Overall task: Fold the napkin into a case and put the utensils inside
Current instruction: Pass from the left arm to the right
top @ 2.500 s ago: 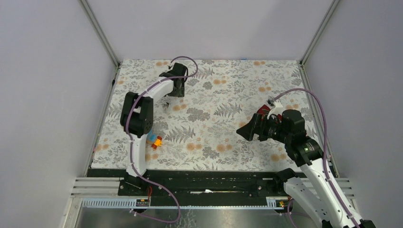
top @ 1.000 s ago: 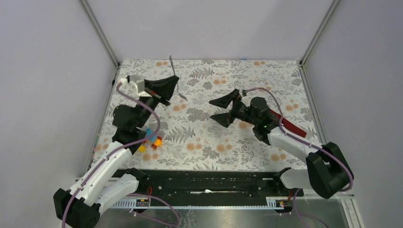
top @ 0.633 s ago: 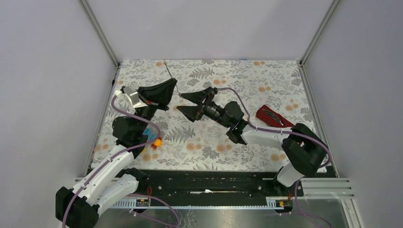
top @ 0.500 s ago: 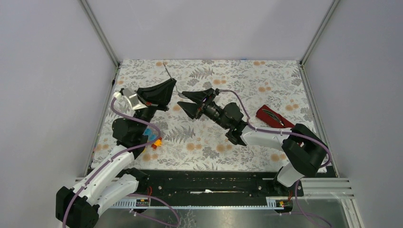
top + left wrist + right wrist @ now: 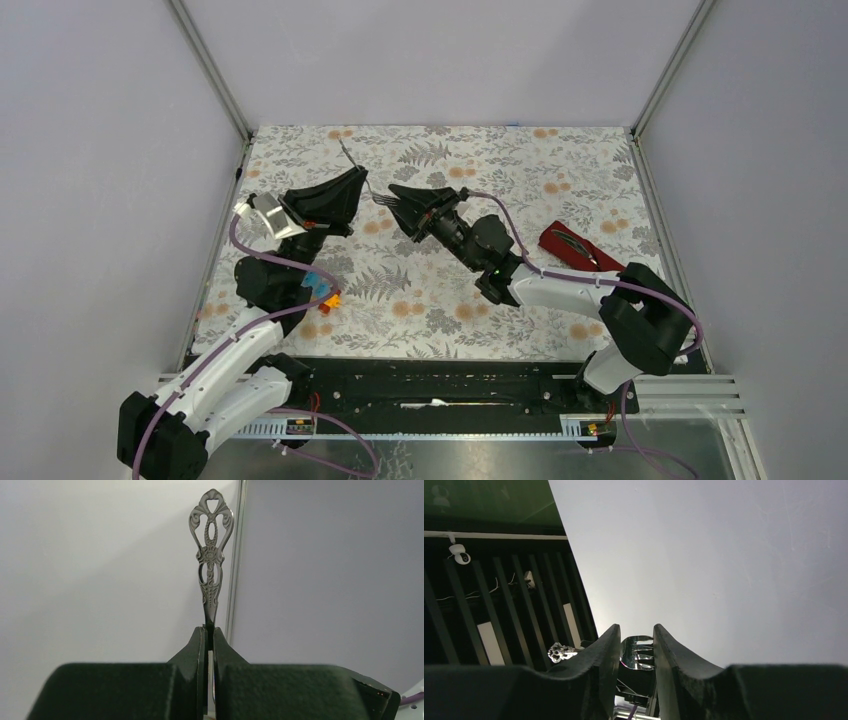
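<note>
Closing right end effector (image 5: 636,639) around the fork (image 5: 211,570) tines, having swung over from the case (image 5: 578,248) at right of bench (image 5: 450,300); I cannot tell if it grips. Left end effector (image 5: 209,634) clamped on handle, upper centre. Handover next, I judge.

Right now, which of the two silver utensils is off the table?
The fork with the ornate handle, pinched in the left gripper; the other utensil lies on the red napkin.
</note>
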`<state>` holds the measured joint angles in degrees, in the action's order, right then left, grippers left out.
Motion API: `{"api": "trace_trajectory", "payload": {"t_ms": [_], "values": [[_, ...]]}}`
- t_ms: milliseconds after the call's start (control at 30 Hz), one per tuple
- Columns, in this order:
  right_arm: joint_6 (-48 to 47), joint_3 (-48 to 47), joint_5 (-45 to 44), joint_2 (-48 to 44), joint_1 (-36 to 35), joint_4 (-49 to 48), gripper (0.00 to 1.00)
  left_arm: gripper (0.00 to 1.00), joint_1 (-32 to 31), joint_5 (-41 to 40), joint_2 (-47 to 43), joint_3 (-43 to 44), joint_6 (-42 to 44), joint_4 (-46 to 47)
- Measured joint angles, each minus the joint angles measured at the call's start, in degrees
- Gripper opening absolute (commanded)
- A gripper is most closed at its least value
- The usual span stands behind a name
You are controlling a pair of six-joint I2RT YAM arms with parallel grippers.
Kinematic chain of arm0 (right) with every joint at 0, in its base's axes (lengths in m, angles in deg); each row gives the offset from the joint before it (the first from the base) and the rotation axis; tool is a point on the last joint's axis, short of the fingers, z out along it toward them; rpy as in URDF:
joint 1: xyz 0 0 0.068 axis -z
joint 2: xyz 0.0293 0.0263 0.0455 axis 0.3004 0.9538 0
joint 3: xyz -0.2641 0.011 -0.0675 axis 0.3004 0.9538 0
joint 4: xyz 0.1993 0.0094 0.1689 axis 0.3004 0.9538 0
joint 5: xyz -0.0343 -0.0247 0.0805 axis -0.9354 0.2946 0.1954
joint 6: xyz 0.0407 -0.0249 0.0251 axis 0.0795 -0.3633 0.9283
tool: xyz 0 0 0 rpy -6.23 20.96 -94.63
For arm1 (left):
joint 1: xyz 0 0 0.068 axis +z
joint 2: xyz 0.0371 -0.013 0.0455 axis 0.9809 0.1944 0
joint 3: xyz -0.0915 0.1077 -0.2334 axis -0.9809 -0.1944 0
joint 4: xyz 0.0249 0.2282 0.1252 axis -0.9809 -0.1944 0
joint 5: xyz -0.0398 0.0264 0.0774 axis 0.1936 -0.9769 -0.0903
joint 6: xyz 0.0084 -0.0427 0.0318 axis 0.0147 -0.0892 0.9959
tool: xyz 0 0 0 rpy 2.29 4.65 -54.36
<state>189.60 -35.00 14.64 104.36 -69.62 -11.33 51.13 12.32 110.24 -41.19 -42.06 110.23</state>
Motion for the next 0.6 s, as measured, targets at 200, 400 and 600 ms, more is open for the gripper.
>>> {"api": "trace_trajectory", "payload": {"t_ms": [200,400,600], "values": [[0.7,-1.6,0.2,0.0,0.0,1.1,0.27,0.0,0.0,0.0,0.0,0.0,0.7,1.2],[1.5,-2.0,0.3,0.1,-0.1,2.7,0.0,0.15,0.0,-0.1,0.0,-0.1,0.7,1.7],[-2.8,-2.0,3.3,0.1,2.3,3.0,0.0,0.75,-0.1,-0.5,-2.0,-1.1,-1.7,-3.7]]}}
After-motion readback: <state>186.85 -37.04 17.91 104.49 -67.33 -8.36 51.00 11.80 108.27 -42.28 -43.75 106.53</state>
